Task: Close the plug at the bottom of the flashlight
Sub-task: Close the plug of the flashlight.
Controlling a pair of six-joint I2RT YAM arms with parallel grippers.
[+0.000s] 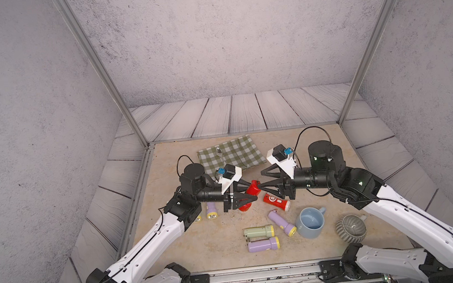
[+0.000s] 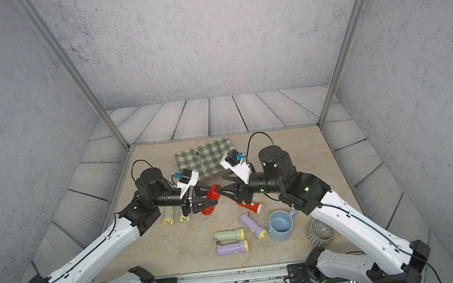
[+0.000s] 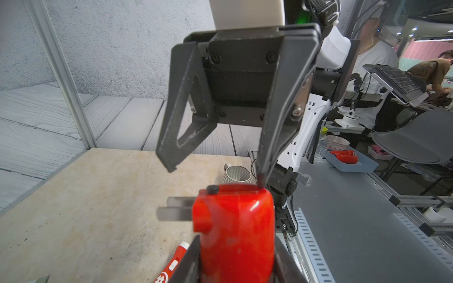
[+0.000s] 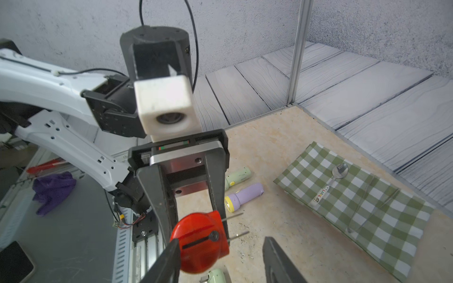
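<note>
Two grippers are meeting over the middle of the table (image 1: pixel 202 253) in both top views. The left gripper (image 1: pixel 251 192) is clamping the red flashlight (image 1: pixel 253 190) up off the surface, and the body is tilting: head end dropping toward the table on the near side, bottom end pointing up at the right gripper (image 1: pixel 261 180), whose jaws are standing apart. Left wrist view next: the long axis is running straight out from between the left jaws, bottom end facing away, and one right jaw's tip is touching its far edge. The plug prongs (image 3: pixel 176 208) are sticking out sideways, not folded in. Right wrist view: the round bottom face is looking pretty much straight at the camera, one jaw is touching it, and the other is hanging clear on the prong side.
</note>
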